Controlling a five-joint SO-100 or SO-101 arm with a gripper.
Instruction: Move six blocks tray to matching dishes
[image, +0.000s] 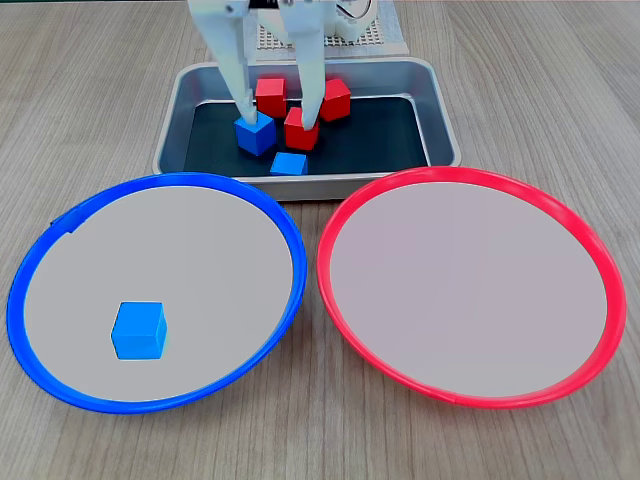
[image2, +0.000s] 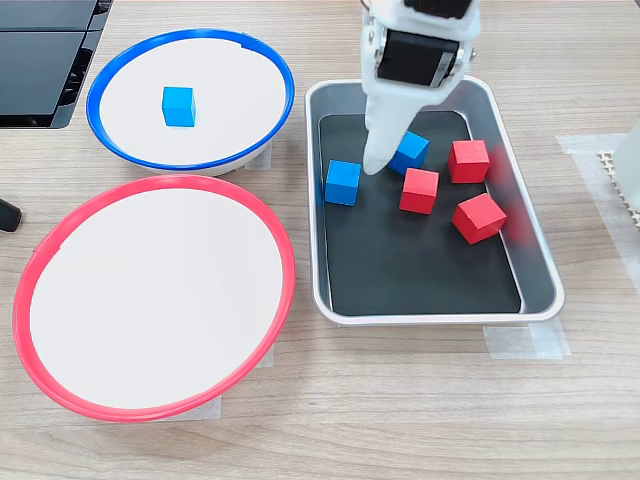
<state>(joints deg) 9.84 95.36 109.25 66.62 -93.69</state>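
Pale wood-grain counter, set for sorting. On its near half in a fixed view, two wide shallow dishes side by side, just apart: blue dish toward the left edge, red dish toward the right edge, both pale grey-white inside. Behind them, at the middle of the far edge, the tray: silver, rounded at the corners, with sloping walls and a flat black floor.

Down inside the tray's left half, the white tool, part open and gripping nothing. One fingertip hovering clear of a blue block, the other at a red block just beside it. Also on the tray floor: second blue block near the front wall, two more red blocks toward the back. Already in the blue dish, off-centre toward the counter's near left corner, third blue block. Nothing yet in the red dish.

Handling, by the look of them: small matte cubes, sharp-edged, equal in size. Probably light and stiff, not fragile, unlikely to slip. Best taken squarely across two opposite flat faces, low enough to avoid pinching a corner. Tight quarters around the blue block under the tool, the red neighbour close enough to be nudged or caught. Narrowing onto the blue alone likely needed.
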